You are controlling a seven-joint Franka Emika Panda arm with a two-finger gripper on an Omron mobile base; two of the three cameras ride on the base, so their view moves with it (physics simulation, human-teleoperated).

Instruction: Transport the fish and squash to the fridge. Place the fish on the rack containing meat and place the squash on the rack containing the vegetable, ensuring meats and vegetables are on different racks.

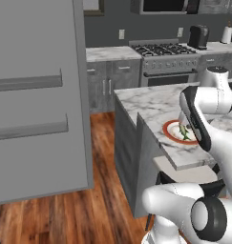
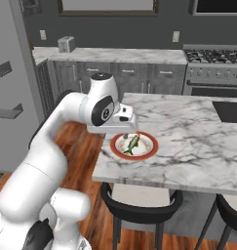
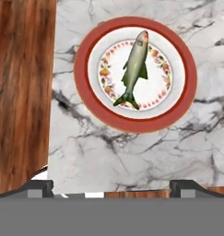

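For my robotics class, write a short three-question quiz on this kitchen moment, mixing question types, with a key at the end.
1. True or false: the fish lies on a red-rimmed plate.
2. Multiple choice: the plate rests on A) the wood floor, B) the marble island counter, C) the stove.
3. Short answer: judging by the hand view, is the pincer touching the fish?

Key:
1. True.
2. B, near the counter's edge.
3. No; the hand looks down on the fish from above, and the fingertips at the bottom of that view are clear of it.
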